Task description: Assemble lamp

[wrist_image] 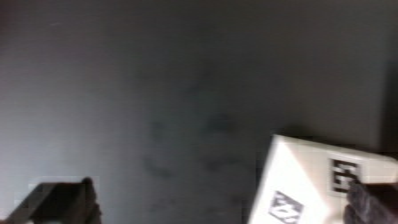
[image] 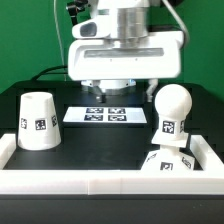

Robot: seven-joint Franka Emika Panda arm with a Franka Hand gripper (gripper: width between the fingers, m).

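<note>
The lamp is not yet assembled, going by how the parts lie. In the exterior view the shade (image: 38, 121) stands alone, mouth down, on the counter (image: 100, 145) at that view's left. The bulb (image: 170, 115) stands at the right, on top of the base (image: 168, 163), which sits near the front wall. The marker board (image: 107, 116) lies between, further back. The hand (wrist_image: 222, 205) hovers empty, its fingers (wrist_image: 57, 203) spread apart, gripping nothing.

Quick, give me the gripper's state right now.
Gripper: open, holding nothing; one dark fingertip shows over bare table, a white tagged part beside the gap.
</note>
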